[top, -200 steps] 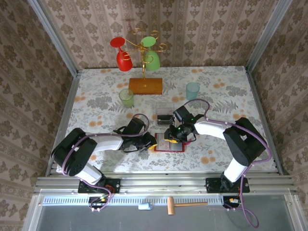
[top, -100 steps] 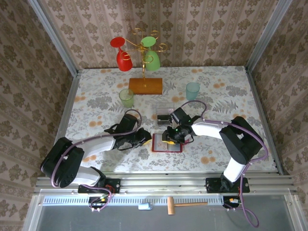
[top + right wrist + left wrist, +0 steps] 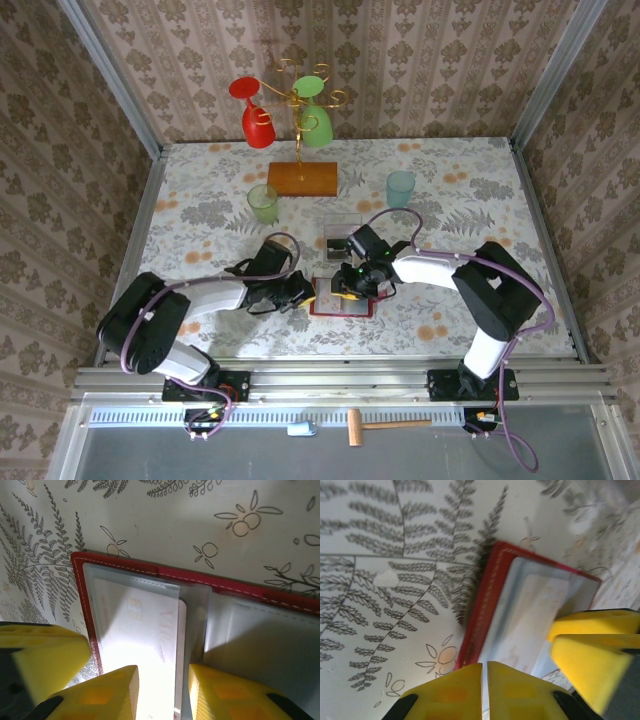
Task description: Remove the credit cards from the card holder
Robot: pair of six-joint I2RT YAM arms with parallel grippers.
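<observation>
Right pincer (image 3: 162, 675), jaws spread, straddles the edge of a pale card (image 3: 135, 625) in the open card holder (image 3: 150, 570) beneath it; left pincer (image 3: 485, 669), pressed nearly together, touches the holder's rim opposite.

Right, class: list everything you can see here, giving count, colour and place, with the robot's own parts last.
holder: one, red, open flat, near middle of the table
card: one seen, pale, in a clear pocket of the holder
box: one, clear, just behind the holder
green cup: one, rear left
teal cup: one, rear right
stand: one, wooden base, gold hooks, rear middle
red glass: one, hanging on the stand
green glass: one, hanging on the stand
mallet: one, wooden, below the rail
table: one, floral
left claw: yellow, fingers together, at the holder's edge
right claw: yellow, fingers apart, over the card
</observation>
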